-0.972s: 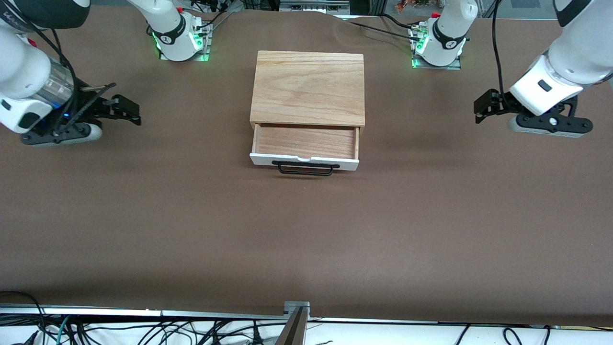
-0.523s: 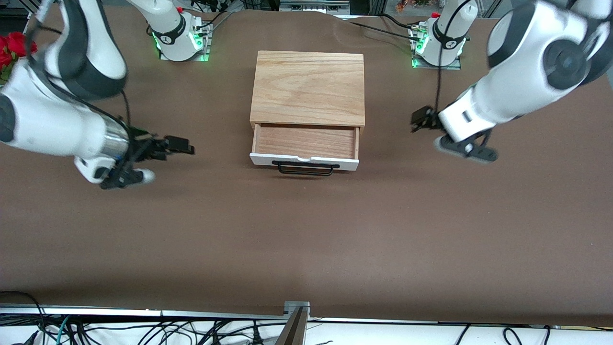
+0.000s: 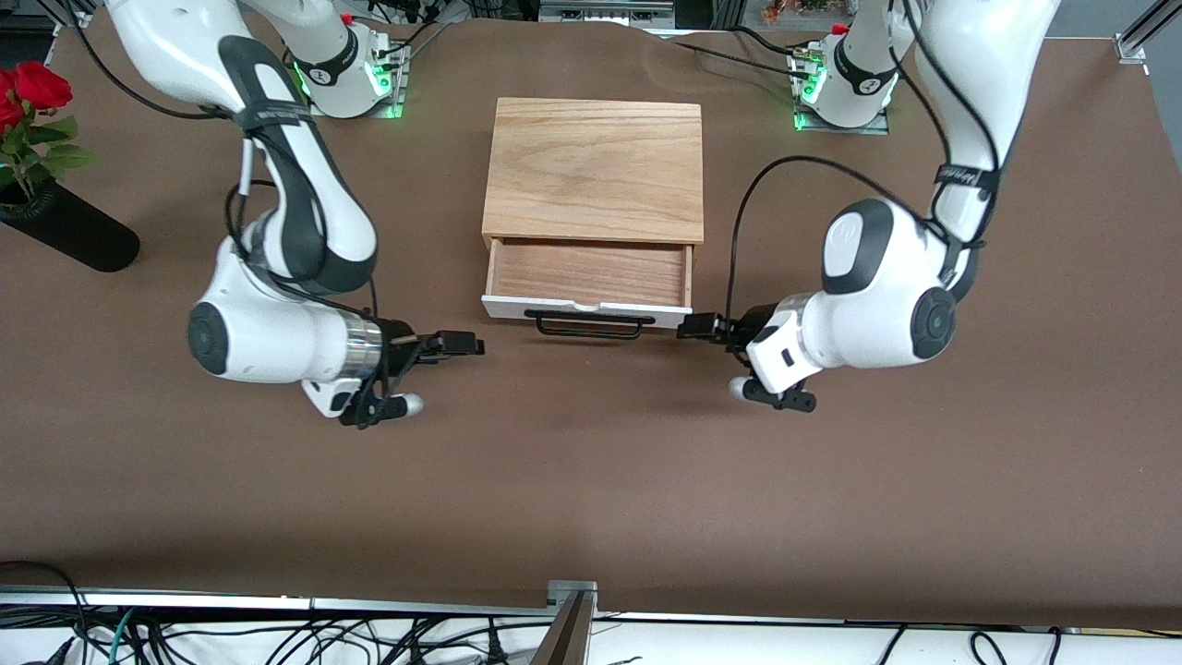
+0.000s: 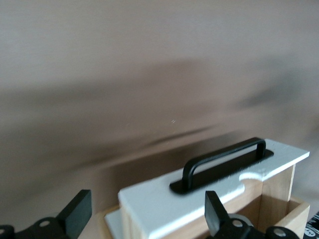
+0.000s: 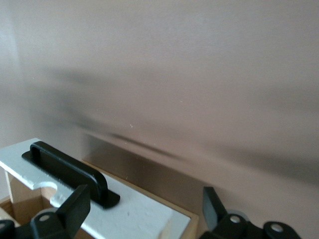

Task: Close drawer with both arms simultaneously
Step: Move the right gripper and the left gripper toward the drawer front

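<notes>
The drawer (image 3: 589, 272) stands pulled out of the oak box (image 3: 593, 171), with its white front panel (image 3: 591, 309) and black wire handle (image 3: 588, 324) facing the front camera. My left gripper (image 3: 694, 325) is open, well above the table and close to the panel's corner toward the left arm's end. My right gripper (image 3: 466, 344) is open and sits a little apart from the other corner. The left wrist view shows the panel (image 4: 164, 199) and handle (image 4: 224, 162) between the open left gripper's (image 4: 147, 214) fingers. The right wrist view shows the panel (image 5: 134, 209) and handle (image 5: 65, 167) by the open right gripper (image 5: 144, 209).
A black vase (image 3: 65, 231) with red roses (image 3: 32, 88) stands at the right arm's end of the table. The brown table cover (image 3: 591, 462) spreads between the drawer and the front camera. Both arm bases stand beside the box's back corners.
Both arms have swung in from the table's ends and come down to the drawer's front corners. The drawer has not moved. The vase has come into view.
</notes>
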`<act>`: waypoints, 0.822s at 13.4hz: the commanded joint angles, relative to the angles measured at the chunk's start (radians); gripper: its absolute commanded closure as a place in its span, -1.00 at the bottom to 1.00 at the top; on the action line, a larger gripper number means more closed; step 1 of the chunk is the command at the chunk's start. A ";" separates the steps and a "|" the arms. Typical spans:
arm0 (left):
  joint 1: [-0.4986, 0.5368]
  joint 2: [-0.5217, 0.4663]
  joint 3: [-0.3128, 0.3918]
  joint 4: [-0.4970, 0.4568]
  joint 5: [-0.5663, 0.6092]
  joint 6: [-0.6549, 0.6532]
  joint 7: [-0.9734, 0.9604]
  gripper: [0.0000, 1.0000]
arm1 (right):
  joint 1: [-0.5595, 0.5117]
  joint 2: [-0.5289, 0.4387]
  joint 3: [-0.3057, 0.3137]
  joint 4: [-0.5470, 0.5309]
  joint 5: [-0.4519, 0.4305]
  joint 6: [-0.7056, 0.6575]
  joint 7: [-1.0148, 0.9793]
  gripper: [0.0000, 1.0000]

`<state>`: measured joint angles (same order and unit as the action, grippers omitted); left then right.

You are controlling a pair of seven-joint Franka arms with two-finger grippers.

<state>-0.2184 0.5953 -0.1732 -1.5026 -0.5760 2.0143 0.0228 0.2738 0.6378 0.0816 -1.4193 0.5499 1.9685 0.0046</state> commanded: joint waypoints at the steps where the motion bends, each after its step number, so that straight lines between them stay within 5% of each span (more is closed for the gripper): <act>1: -0.041 0.079 0.001 0.041 -0.041 0.081 0.083 -1.00 | 0.030 0.037 0.003 0.033 0.036 0.036 -0.009 -1.00; 11: -0.052 0.083 -0.045 -0.010 -0.051 0.014 0.137 -1.00 | 0.090 -0.026 0.023 -0.128 0.051 0.015 -0.040 -1.00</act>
<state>-0.2739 0.6818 -0.2174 -1.5057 -0.5984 2.0591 0.1234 0.3717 0.6592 0.1002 -1.4767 0.5809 1.9874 -0.0074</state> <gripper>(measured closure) 0.000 0.000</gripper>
